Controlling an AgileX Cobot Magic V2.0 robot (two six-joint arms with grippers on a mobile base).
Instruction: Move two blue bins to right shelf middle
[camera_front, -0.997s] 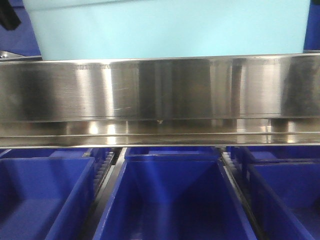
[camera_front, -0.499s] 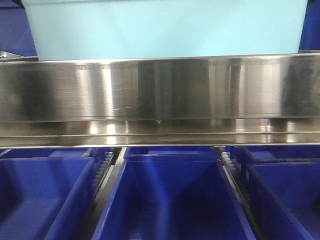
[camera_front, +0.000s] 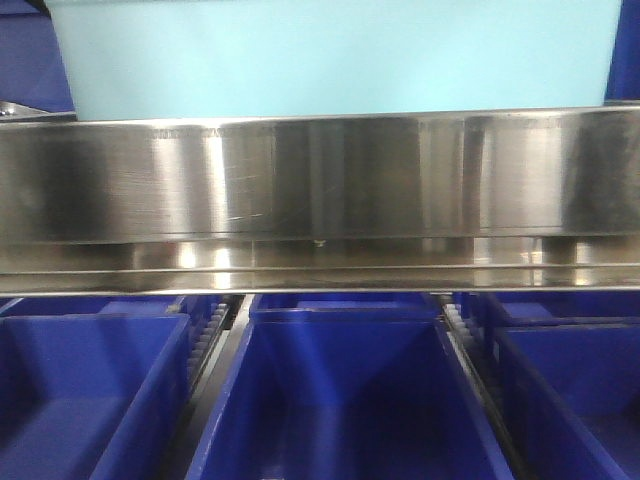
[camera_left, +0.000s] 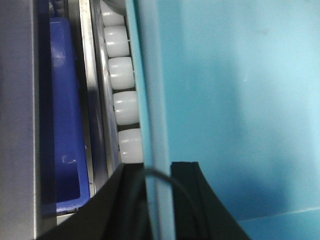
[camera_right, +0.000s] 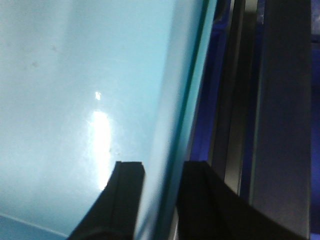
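- The pale blue bin (camera_front: 330, 55) fills the top of the front view. It is behind the steel rail (camera_front: 320, 180) of the shelf, which hides its base, so I cannot tell whether it rests on the level or is carried just above it.
- The left gripper (camera_left: 159, 171) is pinched on the bin's left wall, one finger inside and one outside. The right gripper (camera_right: 162, 170) clamps the right wall the same way.
- White rollers (camera_left: 125, 107) run just beside the left wall, with a dark blue bin (camera_left: 65, 110) beyond the shelf post. More dark blue bins (camera_front: 340, 400) sit on the level below.
- Only one pale bin shows, so the second is not in view.
- Risks, as I judge them:
  - Each grip holds only a thin, smooth wall — uneven pull between the arms could twist the bin and let a wall slip out.
  - If the bin drops low, its base could catch on the rail.
  - If it drifts left, the outer finger could jam against the rollers.
  - If the arms let go before the base is seated, the bin could roll or tip forward.
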